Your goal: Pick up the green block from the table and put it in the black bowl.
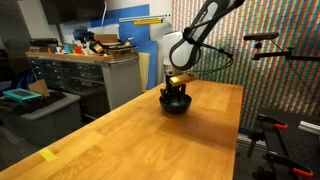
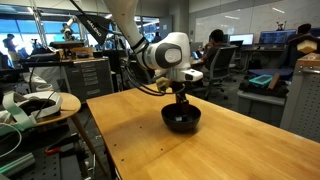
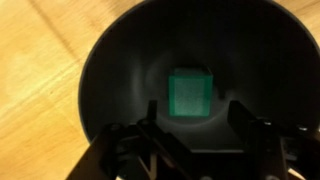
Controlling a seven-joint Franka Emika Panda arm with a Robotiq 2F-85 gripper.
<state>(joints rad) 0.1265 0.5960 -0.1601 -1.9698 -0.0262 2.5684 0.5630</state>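
Note:
The green block (image 3: 189,96) lies on the bottom of the black bowl (image 3: 110,70) in the wrist view, apart from my fingers. My gripper (image 3: 198,125) is open and empty, its two dark fingers spread just above the bowl's inside. In both exterior views the gripper (image 1: 177,89) (image 2: 180,97) hangs straight over the black bowl (image 1: 176,104) (image 2: 181,120), which sits on the wooden table (image 1: 130,140) (image 2: 130,130). The block is hidden in the first of those views.
A grey metal workbench with drawers (image 1: 80,75) stands beside the table, with a teal tray (image 1: 18,96) near it. A small yellow tape piece (image 1: 48,154) lies near the table's front. Camera stands (image 1: 275,130) stand by the table's other side.

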